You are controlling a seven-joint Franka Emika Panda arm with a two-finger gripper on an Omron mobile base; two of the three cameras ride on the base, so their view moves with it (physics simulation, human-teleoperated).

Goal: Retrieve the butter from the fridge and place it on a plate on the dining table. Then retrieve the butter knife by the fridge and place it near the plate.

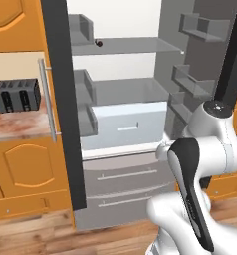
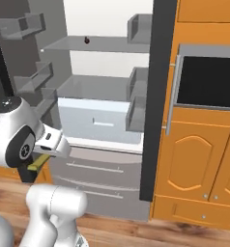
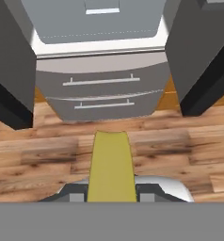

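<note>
Gripper (image 3: 111, 196) clamped narrowly on the butter (image 3: 110, 167), a pale yellow block jutting from between the finger tips toward 12 o'clock in the hand view, over wooden floor (image 3: 180, 155). Same block glimpsed in the right base view as a yellow-olive sliver (image 2: 37, 164) under the white wrist, at about 9 o'clock of that picture. Held low, in front of the fridge (image 1: 120, 99), clear of its shelves.

Beyond the butter, at 12 o'clock in the hand view, two lower drawers (image 3: 102, 92) with bar handles, closed; above them a pale inner bin (image 1: 128, 124). Both fridge doors swung wide, door pockets showing at either side. Small dark red fruit (image 1: 99, 44) on an upper glass shelf, at 11 o'clock in the left base view.

Black toaster (image 1: 17, 94) on a marbled counter (image 1: 18, 127) at 9 o'clock in the left base view, orange cabinets below. Dark-fronted built-in oven (image 2: 208, 82) at 3 o'clock in the right base view.
</note>
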